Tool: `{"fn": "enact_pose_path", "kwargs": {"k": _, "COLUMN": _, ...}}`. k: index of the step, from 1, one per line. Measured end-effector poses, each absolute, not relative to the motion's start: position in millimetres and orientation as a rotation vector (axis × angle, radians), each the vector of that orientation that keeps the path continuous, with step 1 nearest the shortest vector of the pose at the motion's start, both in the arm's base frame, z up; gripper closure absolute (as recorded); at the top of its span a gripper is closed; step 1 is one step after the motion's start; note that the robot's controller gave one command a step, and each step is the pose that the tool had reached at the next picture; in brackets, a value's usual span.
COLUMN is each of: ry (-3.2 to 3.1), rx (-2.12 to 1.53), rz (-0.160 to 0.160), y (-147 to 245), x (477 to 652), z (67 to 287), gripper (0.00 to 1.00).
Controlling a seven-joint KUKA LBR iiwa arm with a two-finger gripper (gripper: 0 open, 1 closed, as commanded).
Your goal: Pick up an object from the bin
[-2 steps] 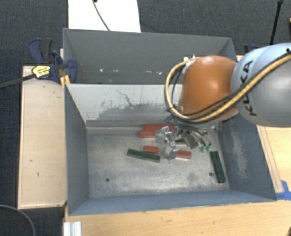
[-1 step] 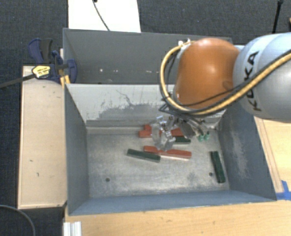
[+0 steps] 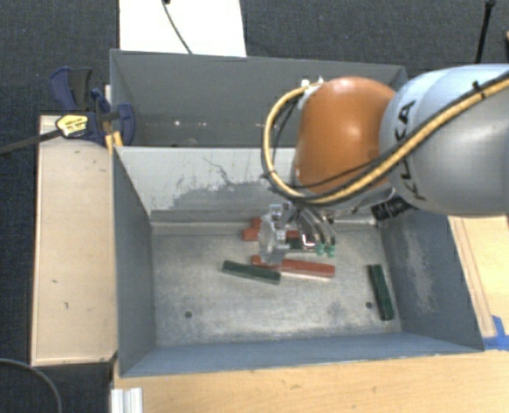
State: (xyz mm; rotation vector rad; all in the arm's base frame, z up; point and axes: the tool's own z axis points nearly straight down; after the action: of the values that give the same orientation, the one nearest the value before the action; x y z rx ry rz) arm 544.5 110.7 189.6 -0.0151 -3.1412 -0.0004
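My gripper (image 3: 276, 241) hangs below the orange wrist cover, in the middle of the bin toward its back. Its metal fingers point down onto a small cluster of things. Right under the fingers lies a red flat bar (image 3: 307, 268), stretched left to right. A dark green bar (image 3: 251, 272) lies just left of it, touching its end. A small red-brown piece (image 3: 254, 230) sits behind the fingers, close to the back wall. A small green bit (image 3: 326, 249) shows at the gripper's right side. Nothing can be made out between the fingers.
A second dark green bar (image 3: 380, 292) lies apart at the right, near the bin's right wall. The arm and its orange cover hide the back right part of the bin. The bare floor stretches to the left and front.
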Motion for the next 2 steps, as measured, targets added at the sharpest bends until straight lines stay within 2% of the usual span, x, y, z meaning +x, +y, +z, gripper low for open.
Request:
{"fn": "enact_pose_path", "kwargs": {"k": 1, "ry": -3.14, "rx": 0.096, "rz": 0.001, "y": 75.0, "x": 541.8, "z": 169.8, "gripper": 1.0}}
{"fn": "enact_pose_path", "kwargs": {"k": 2, "ry": -3.141, "rx": 0.099, "rz": -0.001, "y": 76.8, "x": 542.0, "z": 170.7, "gripper": 0.0}}
